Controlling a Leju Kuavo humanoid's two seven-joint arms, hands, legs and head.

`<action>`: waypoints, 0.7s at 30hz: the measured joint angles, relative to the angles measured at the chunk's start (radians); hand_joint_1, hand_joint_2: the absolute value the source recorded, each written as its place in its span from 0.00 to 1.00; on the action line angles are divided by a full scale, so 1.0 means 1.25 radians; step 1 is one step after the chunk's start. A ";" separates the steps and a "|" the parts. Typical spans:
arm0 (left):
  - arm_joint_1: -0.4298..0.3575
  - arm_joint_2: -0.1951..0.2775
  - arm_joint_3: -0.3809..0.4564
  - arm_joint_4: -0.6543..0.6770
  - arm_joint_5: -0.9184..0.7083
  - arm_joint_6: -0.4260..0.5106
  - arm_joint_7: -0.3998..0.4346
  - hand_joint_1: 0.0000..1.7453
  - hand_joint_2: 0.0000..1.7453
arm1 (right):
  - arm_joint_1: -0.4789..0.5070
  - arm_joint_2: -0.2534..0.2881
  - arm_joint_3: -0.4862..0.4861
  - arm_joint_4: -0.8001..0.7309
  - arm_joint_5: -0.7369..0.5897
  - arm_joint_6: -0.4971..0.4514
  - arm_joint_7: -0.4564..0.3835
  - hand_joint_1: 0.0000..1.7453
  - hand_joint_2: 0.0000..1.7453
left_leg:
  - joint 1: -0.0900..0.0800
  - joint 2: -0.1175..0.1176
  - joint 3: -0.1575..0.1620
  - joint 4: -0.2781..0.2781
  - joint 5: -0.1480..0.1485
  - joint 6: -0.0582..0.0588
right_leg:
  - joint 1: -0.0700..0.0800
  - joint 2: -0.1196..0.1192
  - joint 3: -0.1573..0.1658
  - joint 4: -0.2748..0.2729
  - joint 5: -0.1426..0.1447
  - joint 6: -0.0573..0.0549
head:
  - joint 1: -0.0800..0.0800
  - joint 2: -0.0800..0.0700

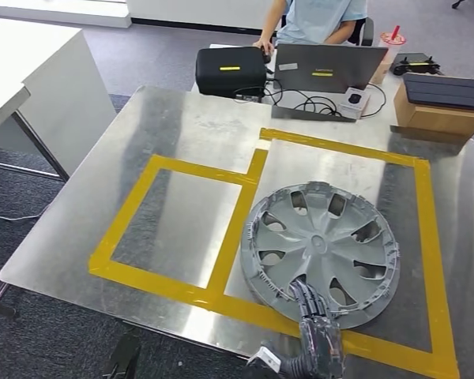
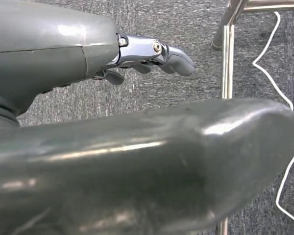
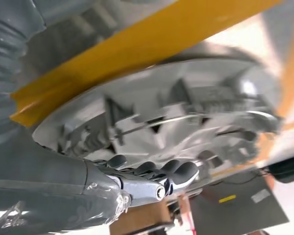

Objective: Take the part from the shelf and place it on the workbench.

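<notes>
The part, a grey wheel cover [image 1: 321,249], lies with its ribbed inner side up on the metal workbench [image 1: 181,134], inside the right-hand yellow taped frame [image 1: 428,237]. My right hand [image 1: 318,328] reaches in from the near edge and grips the cover's near rim, its fingers laid over the rim by a spoke opening. Up close, the right wrist view has those dark fingers [image 3: 157,174] curled against the cover [image 3: 167,112]. My left hand [image 2: 138,51] hangs over grey carpet beside the bench, fingers stretched out and holding nothing.
At the bench's far side stand a black case [image 1: 230,71], a laptop [image 1: 327,69] with cables, and a cardboard box [image 1: 440,118]; a person [image 1: 318,20] sits behind them. A white table [image 1: 31,71] is at the left. A metal bench leg [image 2: 227,58] and white cable [image 2: 282,73] lie near my left hand.
</notes>
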 joint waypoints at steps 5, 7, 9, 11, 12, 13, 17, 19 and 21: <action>0.000 -0.002 0.007 0.000 0.007 -0.002 -0.004 0.00 0.00 | -0.001 -0.016 0.032 -0.045 -0.054 -0.015 -0.019 0.00 0.00 | 0.012 0.002 -0.008 -0.011 0.021 0.011 | -0.001 0.000 -0.050 0.121 -0.095 0.015 | 0.008 0.000; 0.003 -0.003 0.010 0.000 0.007 -0.002 -0.004 0.00 0.00 | -0.002 -0.020 0.037 -0.051 -0.057 -0.015 -0.020 0.00 0.00 | 0.014 0.003 -0.015 -0.010 0.027 0.010 | -0.003 0.000 -0.081 0.224 -0.150 0.021 | 0.010 0.000; 0.004 -0.003 0.012 0.000 0.008 -0.003 -0.004 0.00 0.00 | -0.003 -0.024 0.041 -0.054 -0.066 -0.018 -0.024 0.00 0.00 | 0.017 0.003 -0.023 -0.007 0.032 0.006 | -0.005 -0.001 -0.058 0.221 -0.148 0.026 | 0.010 0.000; 0.004 -0.003 0.013 0.000 0.009 -0.003 -0.005 0.00 0.00 | -0.005 -0.028 0.046 -0.058 -0.079 -0.024 -0.030 0.00 0.00 | 0.022 0.001 -0.029 -0.001 0.034 -0.001 | -0.009 -0.002 0.020 0.108 -0.117 0.032 | 0.010 0.000; 0.004 -0.003 0.015 0.000 0.009 -0.002 -0.006 0.00 0.00 | -0.006 -0.029 0.049 -0.060 -0.086 -0.029 -0.033 0.00 0.00 | 0.023 0.000 -0.032 0.001 0.035 -0.007 | -0.009 0.001 0.054 0.058 -0.104 0.030 | 0.011 0.000; 0.004 -0.003 0.016 0.000 0.011 -0.002 -0.007 0.00 0.00 | -0.008 -0.031 0.052 -0.062 -0.092 -0.034 -0.035 0.00 0.00 | 0.023 -0.001 -0.034 0.004 0.036 -0.012 | -0.009 0.004 0.075 0.027 -0.100 0.027 | 0.011 0.000; 0.005 -0.003 0.018 0.000 0.015 0.001 -0.010 0.00 0.00 | -0.014 -0.032 0.062 -0.066 -0.117 -0.048 -0.049 0.00 0.00 | 0.024 -0.004 -0.045 0.011 0.039 -0.034 | -0.006 0.010 0.068 0.022 -0.091 -0.003 | 0.010 0.000; 0.006 -0.003 0.020 0.000 0.017 0.002 -0.010 0.00 0.00 | -0.018 -0.032 0.067 -0.069 -0.135 -0.058 -0.061 0.00 0.00 | 0.025 -0.004 -0.067 0.058 -0.009 -0.040 | -0.006 0.007 0.054 0.020 -0.079 -0.019 | 0.007 0.000; 0.006 -0.003 0.022 0.000 0.021 0.004 -0.011 0.00 0.00 | -0.020 -0.032 0.070 -0.073 -0.156 -0.067 -0.076 0.00 0.00 | 0.024 -0.003 -0.104 0.162 -0.086 -0.041 | -0.003 0.005 0.034 0.020 -0.064 -0.026 | 0.004 0.000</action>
